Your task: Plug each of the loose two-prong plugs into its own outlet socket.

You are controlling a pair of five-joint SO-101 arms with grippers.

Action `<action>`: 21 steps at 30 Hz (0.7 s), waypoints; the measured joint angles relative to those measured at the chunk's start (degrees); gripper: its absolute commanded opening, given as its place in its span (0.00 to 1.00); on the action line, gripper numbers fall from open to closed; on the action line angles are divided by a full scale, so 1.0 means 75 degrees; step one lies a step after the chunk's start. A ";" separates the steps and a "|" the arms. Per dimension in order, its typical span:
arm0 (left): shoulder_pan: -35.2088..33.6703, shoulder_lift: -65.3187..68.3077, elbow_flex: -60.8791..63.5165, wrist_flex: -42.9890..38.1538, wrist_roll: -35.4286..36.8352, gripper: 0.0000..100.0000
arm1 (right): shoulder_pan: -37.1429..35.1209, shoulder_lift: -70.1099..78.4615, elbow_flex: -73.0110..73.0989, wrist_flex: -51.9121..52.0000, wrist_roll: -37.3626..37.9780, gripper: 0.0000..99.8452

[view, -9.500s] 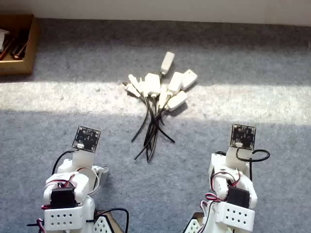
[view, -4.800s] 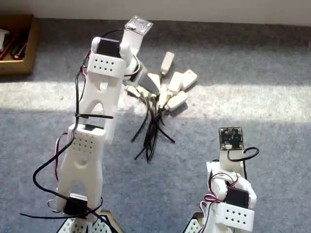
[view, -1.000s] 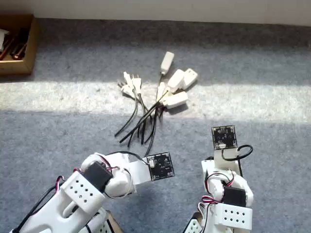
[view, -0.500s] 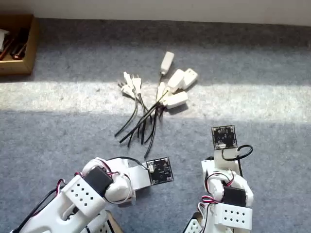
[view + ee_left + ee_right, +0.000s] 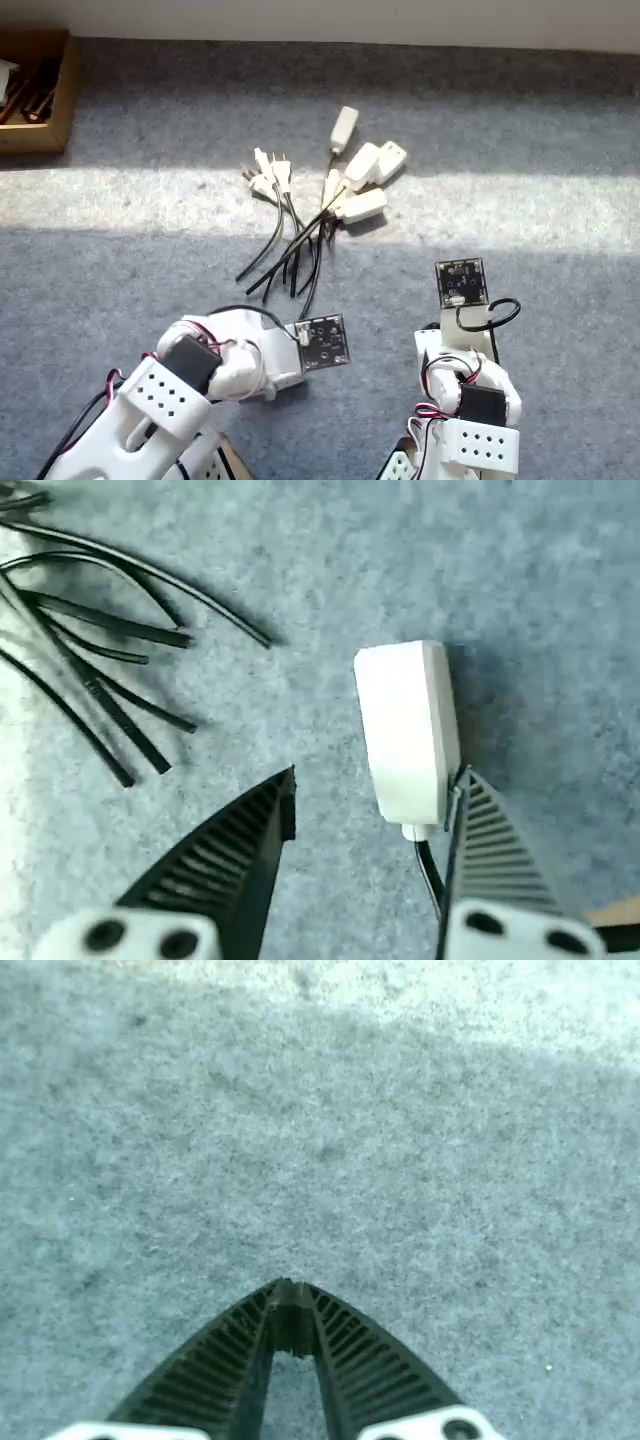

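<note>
A white outlet socket block (image 5: pixel 405 730) lies flat on the grey carpet, its cord end beside one finger of my left gripper (image 5: pixel 376 777), which is open and straddles part of it. My left arm (image 5: pixel 215 365) is folded low at the near left. Farther off lie several white socket blocks (image 5: pixel 362 178) and loose two-prong plugs (image 5: pixel 268 176), their black cords (image 5: pixel 290 262) fanning toward me. The cord ends (image 5: pixel 120 700) lie close to the left gripper. My right gripper (image 5: pixel 293 1295) is shut over bare carpet, with the right arm (image 5: pixel 465 370) at the near right.
A wooden box (image 5: pixel 35 90) stands at the far left corner. A band of sunlight crosses the carpet (image 5: pixel 520 200) under the pile. Open carpet lies between the two arms and to the right of the pile.
The left arm reached into the pile and carried one white socket block back to the near carpet. Within the last second its wrist shifted slightly left. The right arm barely moved.
</note>
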 measured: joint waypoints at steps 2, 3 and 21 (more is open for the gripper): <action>-0.0457 0.0000 0.0000 -0.0305 -0.0211 0.24 | 0.0000 0.0000 0.0000 0.0000 0.0000 0.01; -0.0692 0.0000 0.0000 -0.0457 -0.0316 0.24 | 0.0000 0.0000 0.0000 0.0000 0.0000 0.01; -0.3376 0.0762 -0.1735 -0.2696 0.0668 0.25 | 0.0000 0.0000 0.0012 0.0000 0.0000 0.01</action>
